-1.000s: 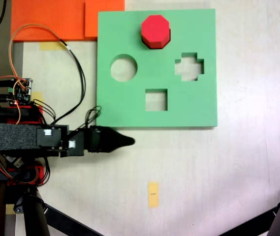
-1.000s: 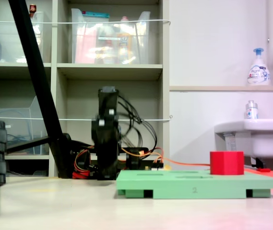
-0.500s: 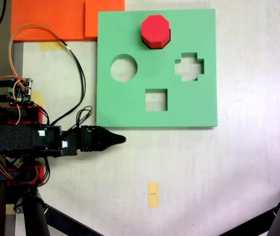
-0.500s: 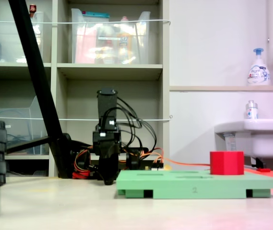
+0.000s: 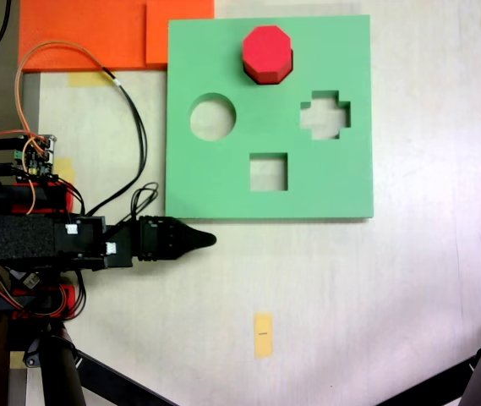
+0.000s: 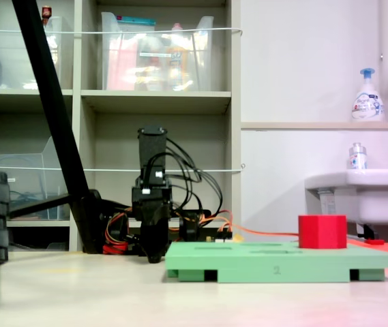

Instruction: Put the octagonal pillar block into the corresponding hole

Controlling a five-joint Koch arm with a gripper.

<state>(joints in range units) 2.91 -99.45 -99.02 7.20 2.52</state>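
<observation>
The octagonal pillar block (image 5: 267, 52) is bright red and stands upright at the far middle of the green foam board (image 5: 341, 178); in the second exterior view the block (image 6: 322, 231) rises above the board (image 6: 282, 262) near the second exterior view's right end. The corresponding hole does not show; the block covers its own spot, and I cannot tell whether it is sunk into a cutout. My gripper (image 5: 206, 239) lies low off the board's near-left corner, pointing to the first exterior view's right, shut and holding nothing. In the second exterior view the gripper (image 6: 154, 255) points down beside the board's left end.
Round (image 5: 213, 117), cross (image 5: 325, 113) and square (image 5: 268, 172) cutouts are open in the board. Orange foam sheets (image 5: 88, 34) lie at the far left, with cables and a circuit board (image 5: 37, 156) beside the arm. A yellow tape strip (image 5: 263, 334) and tripod legs (image 5: 71, 372) are near.
One second ago the gripper reached further toward the first exterior view's right and stood higher; it has drawn back left and dropped low. Over the last half second nothing has moved.
</observation>
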